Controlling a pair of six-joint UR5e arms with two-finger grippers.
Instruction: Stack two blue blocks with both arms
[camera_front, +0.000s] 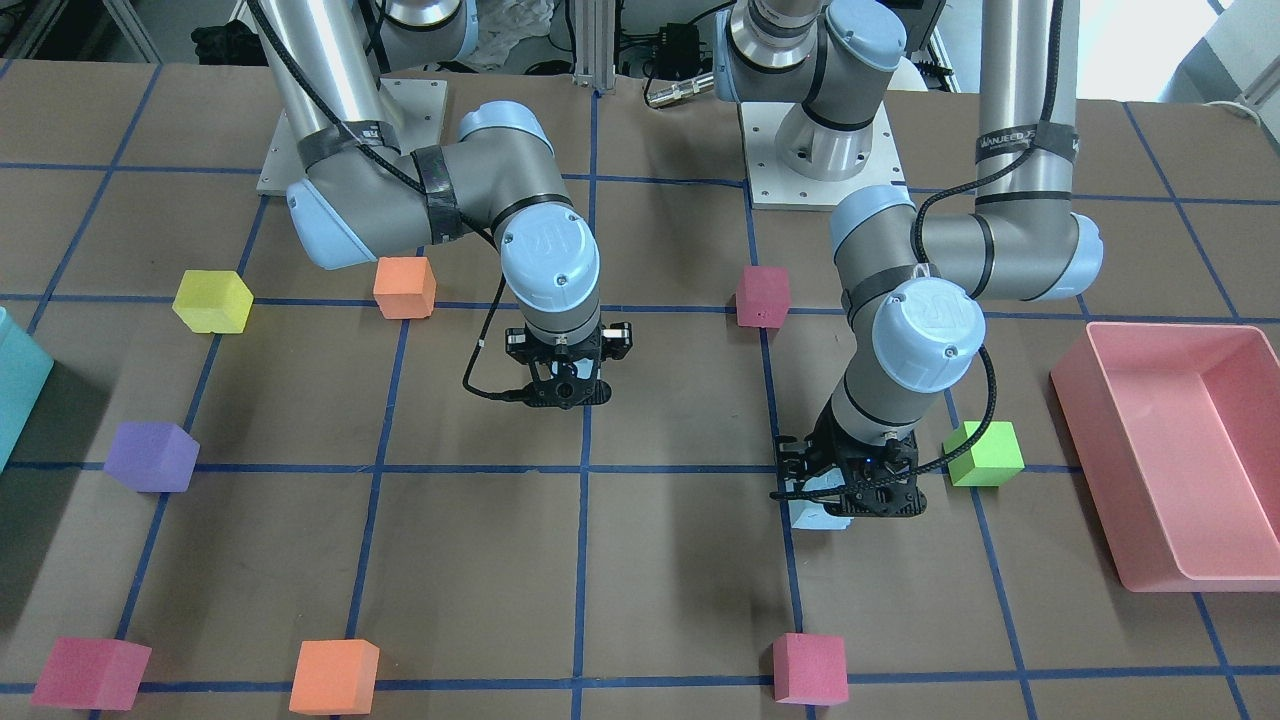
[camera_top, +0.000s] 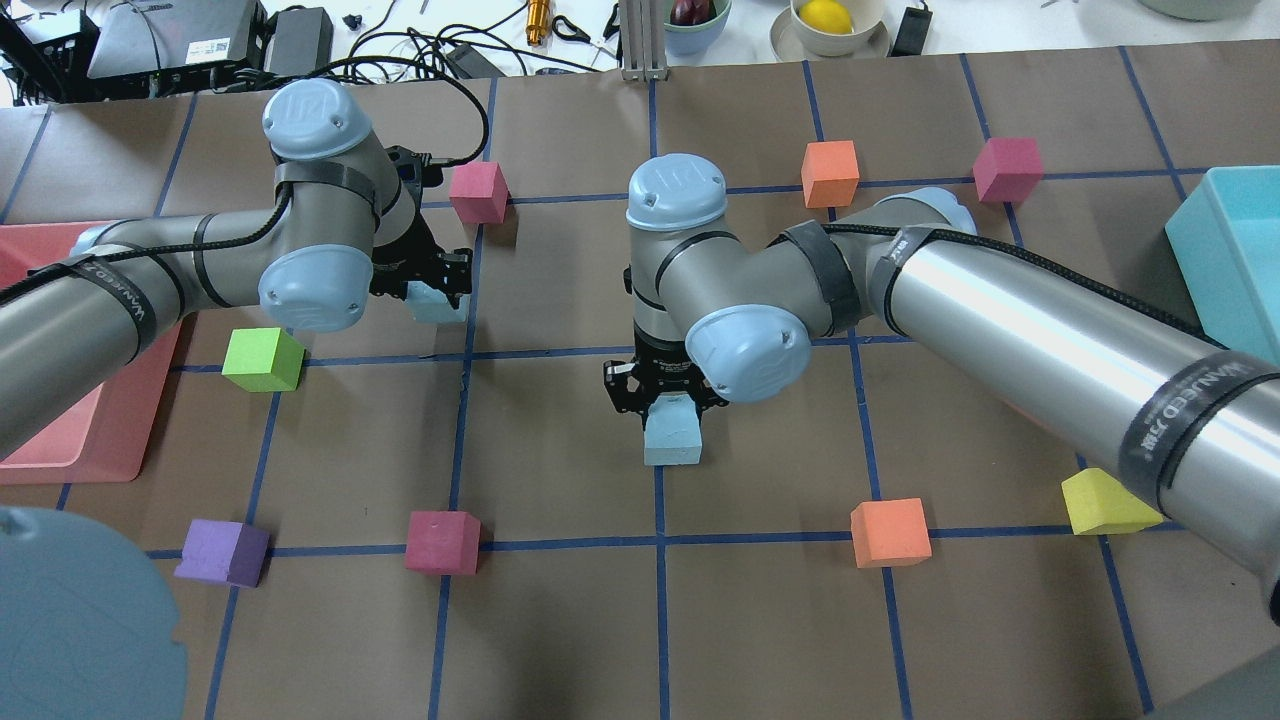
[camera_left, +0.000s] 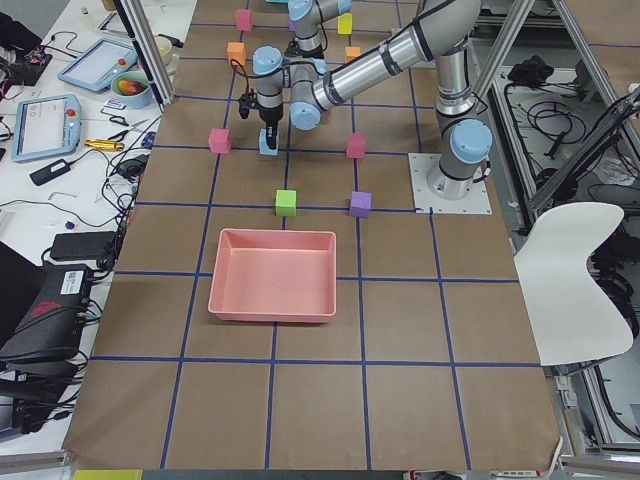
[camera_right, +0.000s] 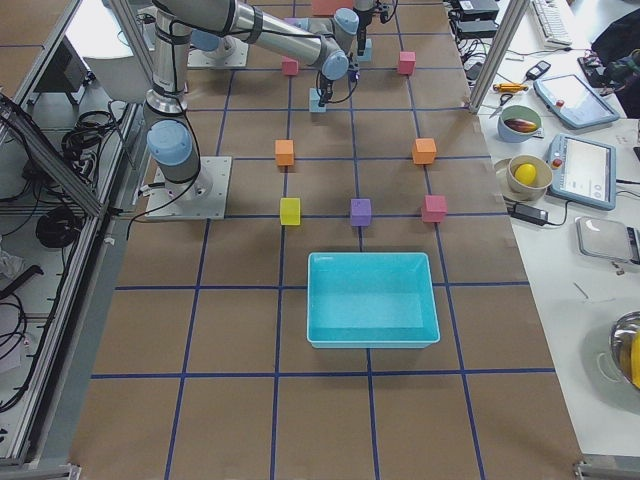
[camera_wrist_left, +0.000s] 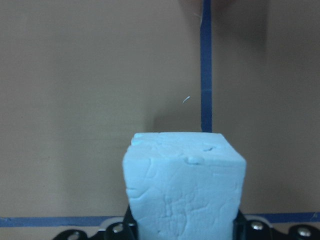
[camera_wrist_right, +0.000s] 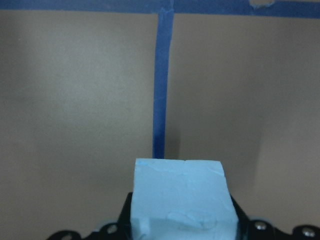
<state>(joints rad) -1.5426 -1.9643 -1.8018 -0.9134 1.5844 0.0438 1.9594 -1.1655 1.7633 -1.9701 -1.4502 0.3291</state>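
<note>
Two pale blue blocks are in view, one in each gripper. My left gripper (camera_top: 432, 283) is shut on one blue block (camera_top: 437, 306), which fills the left wrist view (camera_wrist_left: 184, 192) between the jaws. It also shows in the front view (camera_front: 815, 515) under the gripper (camera_front: 850, 492). My right gripper (camera_top: 665, 393) is shut on the other blue block (camera_top: 672, 437), seen close in the right wrist view (camera_wrist_right: 181, 195). In the front view the right gripper (camera_front: 568, 378) hides its block. Both blocks are low over the table, a little over one grid square apart.
A green cube (camera_front: 985, 453) lies beside the left gripper, with a pink bin (camera_front: 1100, 450) beyond it. A teal bin (camera_top: 1225, 250) is on the right arm's side. Red (camera_top: 478, 192), orange (camera_top: 889, 532), yellow (camera_top: 1105, 503) and purple (camera_top: 222, 552) cubes lie scattered around.
</note>
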